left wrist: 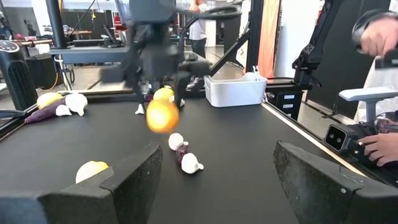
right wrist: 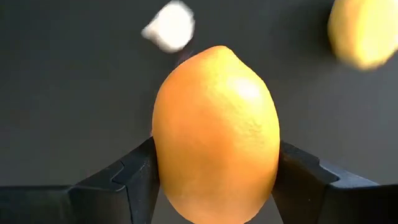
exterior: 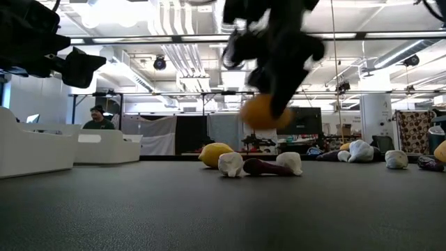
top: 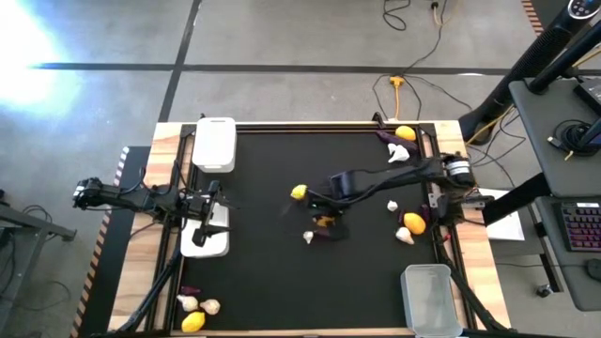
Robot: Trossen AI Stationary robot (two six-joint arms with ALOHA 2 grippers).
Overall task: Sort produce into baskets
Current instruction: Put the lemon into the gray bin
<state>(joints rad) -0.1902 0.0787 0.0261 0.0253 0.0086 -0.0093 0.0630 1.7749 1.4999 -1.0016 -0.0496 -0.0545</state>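
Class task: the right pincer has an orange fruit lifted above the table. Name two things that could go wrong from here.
1. The right pincer grips the smooth, rounded orange fruit only at its sides, so it could slip out and roll.
2. A garlic bulb, an eggplant piece and a yellow fruit lie just below; a drop could scatter them.

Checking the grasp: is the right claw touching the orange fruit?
Touching. The right wrist view shows both fingers of the right claw pressed against the sides of the orange fruit; the low view shows it lifted clear of the table.
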